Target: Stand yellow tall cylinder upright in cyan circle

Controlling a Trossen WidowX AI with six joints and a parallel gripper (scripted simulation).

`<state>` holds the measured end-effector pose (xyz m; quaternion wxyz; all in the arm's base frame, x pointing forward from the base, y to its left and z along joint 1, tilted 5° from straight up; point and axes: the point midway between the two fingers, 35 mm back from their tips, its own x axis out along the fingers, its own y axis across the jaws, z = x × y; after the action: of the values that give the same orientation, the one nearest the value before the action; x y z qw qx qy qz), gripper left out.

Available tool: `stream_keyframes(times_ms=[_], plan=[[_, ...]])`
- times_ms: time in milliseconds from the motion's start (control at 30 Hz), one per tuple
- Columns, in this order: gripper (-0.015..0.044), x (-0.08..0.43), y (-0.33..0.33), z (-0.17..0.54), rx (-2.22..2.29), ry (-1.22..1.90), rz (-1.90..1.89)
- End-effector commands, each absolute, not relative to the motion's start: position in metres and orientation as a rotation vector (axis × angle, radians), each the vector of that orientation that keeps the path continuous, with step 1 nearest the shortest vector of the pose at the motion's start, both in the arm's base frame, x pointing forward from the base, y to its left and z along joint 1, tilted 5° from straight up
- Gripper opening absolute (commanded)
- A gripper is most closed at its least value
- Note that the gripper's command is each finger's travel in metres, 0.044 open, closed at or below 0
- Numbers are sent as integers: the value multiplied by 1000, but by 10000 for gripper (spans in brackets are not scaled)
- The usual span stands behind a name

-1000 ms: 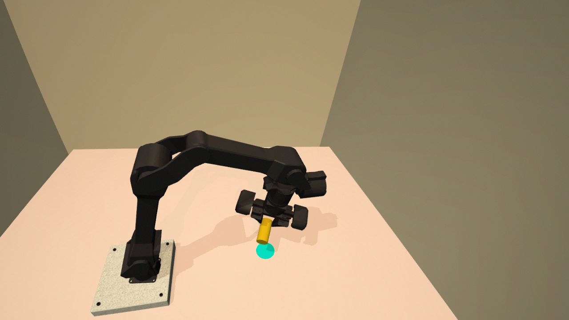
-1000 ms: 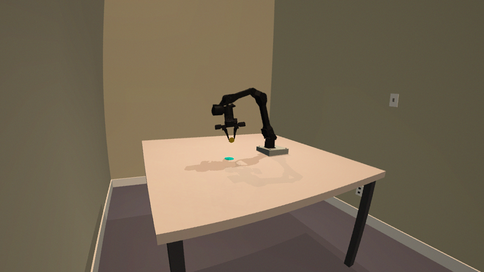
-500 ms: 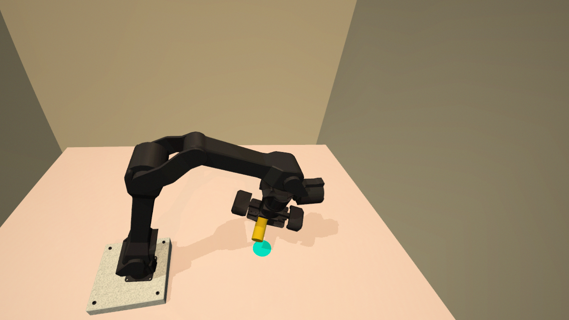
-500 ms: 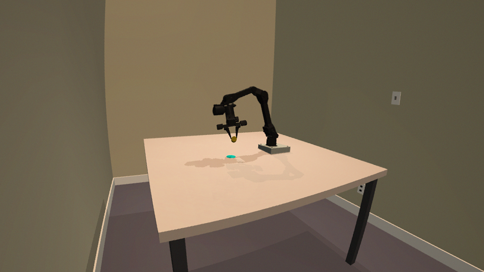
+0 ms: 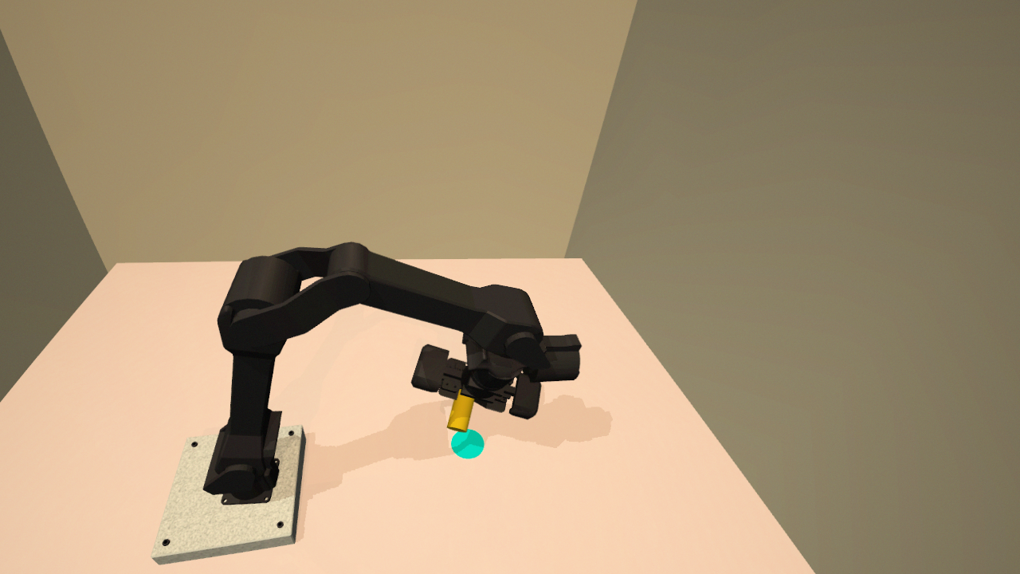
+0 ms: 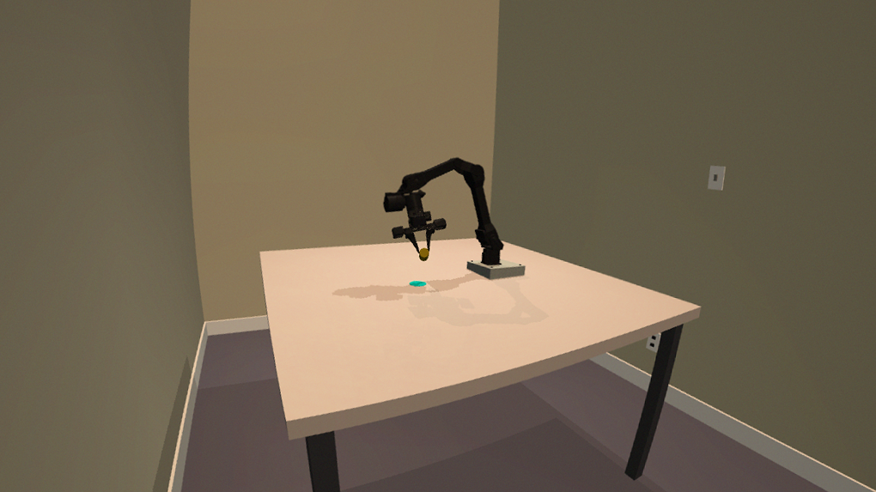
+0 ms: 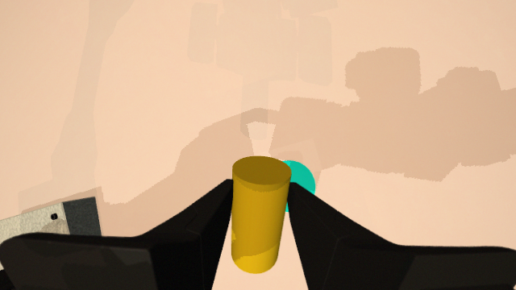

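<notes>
The yellow cylinder (image 5: 460,411) (image 6: 424,253) (image 7: 258,221) is held in the air above the table, tilted rather than upright. My gripper (image 7: 260,188) (image 6: 422,252) is shut on it, one finger on each side in the wrist view. In the top view the fingertips are hidden behind the gripper body and the cylinder. The cyan circle (image 5: 468,444) (image 6: 417,284) (image 7: 301,177) lies flat on the table below the cylinder. In the wrist view the cylinder and the right finger cover part of the circle.
The arm's pale base plate (image 5: 178,499) (image 6: 506,271) (image 7: 82,215) sits on the table (image 5: 570,513) (image 6: 347,355). Shadows of the arm fall around the circle. Walls stand beyond the table.
</notes>
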<state>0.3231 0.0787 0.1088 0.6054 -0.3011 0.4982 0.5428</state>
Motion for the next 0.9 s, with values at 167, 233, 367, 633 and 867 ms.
stream_keyframes(times_ms=[167,233,367,633,867], plan=[[105,322,78,106,-644,1102,1291],[105,322,78,105,-634,1091,1297],[105,322,78,104,-613,1069,1309],[105,321,78,103,-572,1023,1330],[105,321,77,102,-537,981,1347]])
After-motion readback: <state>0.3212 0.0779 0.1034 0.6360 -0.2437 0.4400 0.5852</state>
